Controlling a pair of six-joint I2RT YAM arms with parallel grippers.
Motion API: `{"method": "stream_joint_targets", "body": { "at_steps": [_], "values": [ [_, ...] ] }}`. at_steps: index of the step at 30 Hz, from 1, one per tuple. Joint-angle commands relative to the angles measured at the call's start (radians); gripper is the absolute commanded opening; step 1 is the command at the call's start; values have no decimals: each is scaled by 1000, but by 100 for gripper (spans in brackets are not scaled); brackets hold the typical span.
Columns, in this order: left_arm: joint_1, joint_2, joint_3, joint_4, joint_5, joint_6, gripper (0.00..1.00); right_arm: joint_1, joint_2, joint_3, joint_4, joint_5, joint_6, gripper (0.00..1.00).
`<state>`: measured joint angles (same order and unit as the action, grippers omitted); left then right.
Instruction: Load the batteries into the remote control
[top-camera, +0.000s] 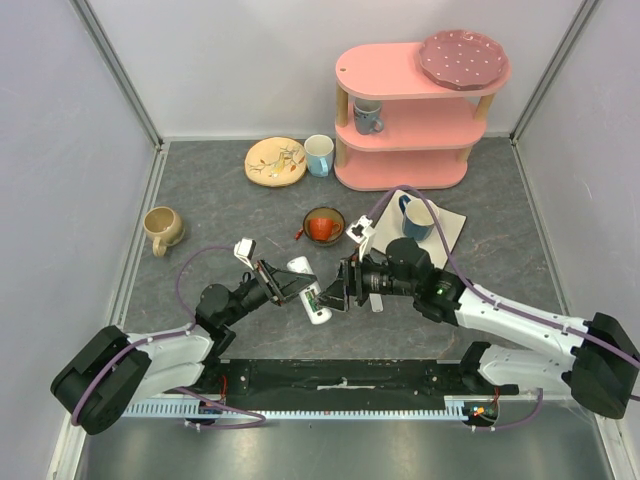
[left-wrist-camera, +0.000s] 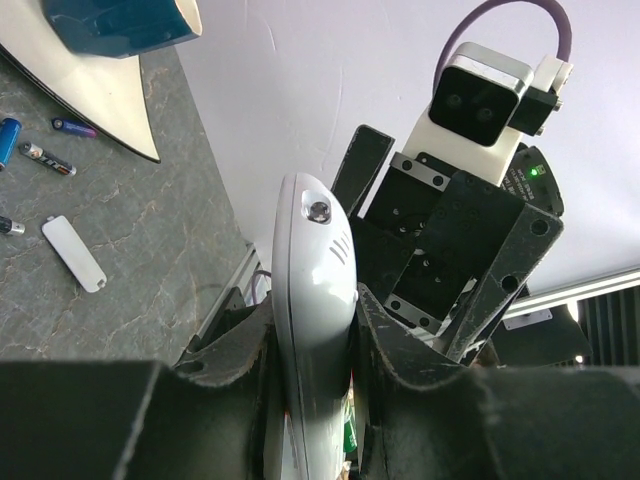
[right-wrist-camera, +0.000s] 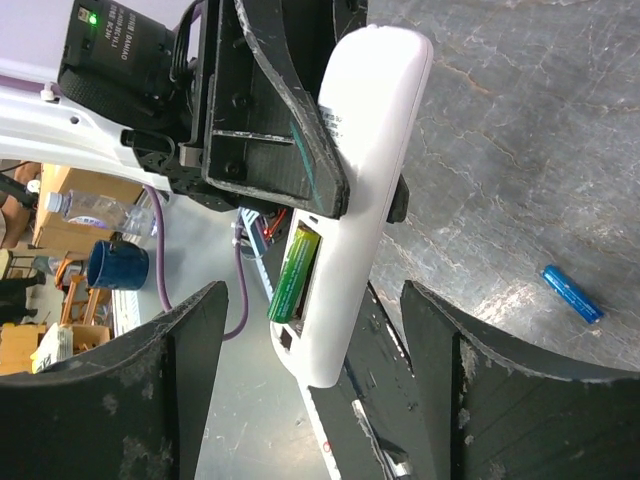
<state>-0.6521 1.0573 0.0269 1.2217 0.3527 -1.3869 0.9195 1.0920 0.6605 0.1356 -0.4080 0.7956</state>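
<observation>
- Remote control: held off the table between the two arms, near the front-centre, clear of the grey surface.
- Left gripper: fingers clamped on the remote's long sides, about mid-body. The rounded end sticks out past the fingertips.
- Battery slot is open on the side facing the right wrist camera. One green battery sits in it, slightly tilted. I can't tell whether it is fully seated.
- Right gripper: fingers spread wide, straddling the remote's slot end, with a gap visible on each side. Holding nothing.
- Loose on the table: a blue battery; a few more batteries lie near the white plate.
- White battery cover lies flat on the table, just beside those batteries and apart from the remote.
- Blue mug stands on the plate, behind the right arm.
</observation>
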Motion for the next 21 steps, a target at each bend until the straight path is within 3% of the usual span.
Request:
{"method": "stream_joint_targets", "body": {
  "at_steps": [1, 21],
  "values": [
    [-1, -19, 13, 56, 29, -24, 2, -2, 26, -9, 79, -49, 16, 76],
    [-3, -51, 13, 38, 34, -24, 2, -1, 85, -22, 133, -81, 37, 67]
  ]
}}
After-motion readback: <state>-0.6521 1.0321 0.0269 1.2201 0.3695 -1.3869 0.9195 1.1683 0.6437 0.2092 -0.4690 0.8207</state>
